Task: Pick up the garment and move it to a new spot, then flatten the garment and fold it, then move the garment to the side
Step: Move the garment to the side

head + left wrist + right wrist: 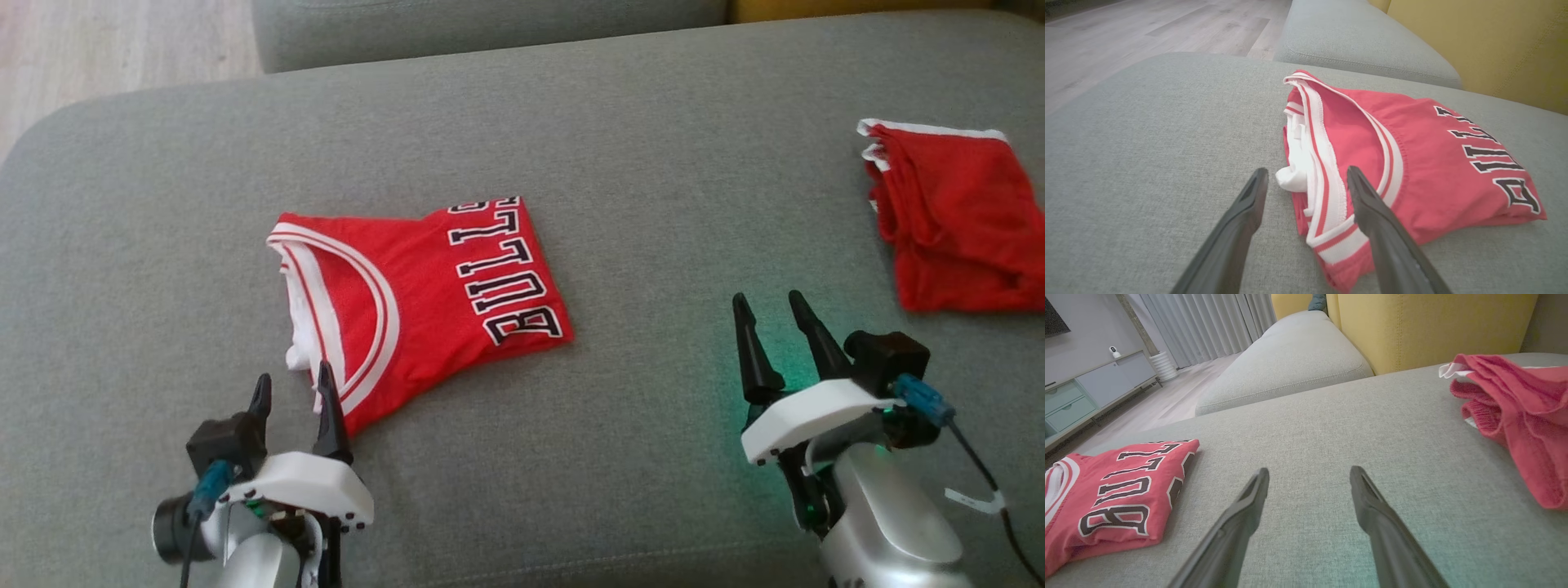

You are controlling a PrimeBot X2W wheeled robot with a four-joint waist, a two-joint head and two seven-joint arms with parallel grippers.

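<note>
Grey fabric sofa cushion (pixel 653 163) lies bare between folded red "BULLS" jersey (pixel 424 286) and crumpled red cloth (pixel 955 220) at its right edge; left hand (pixel 294 374) and right hand (pixel 767 298) hold their fingers apart.

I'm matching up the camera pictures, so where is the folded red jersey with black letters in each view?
Head view: jersey left of centre, just above the left tool.
Left wrist view: jersey centre to right.
Right wrist view: jersey lower left corner.
Shared landmark: the second grey cushion beyond it.
</note>
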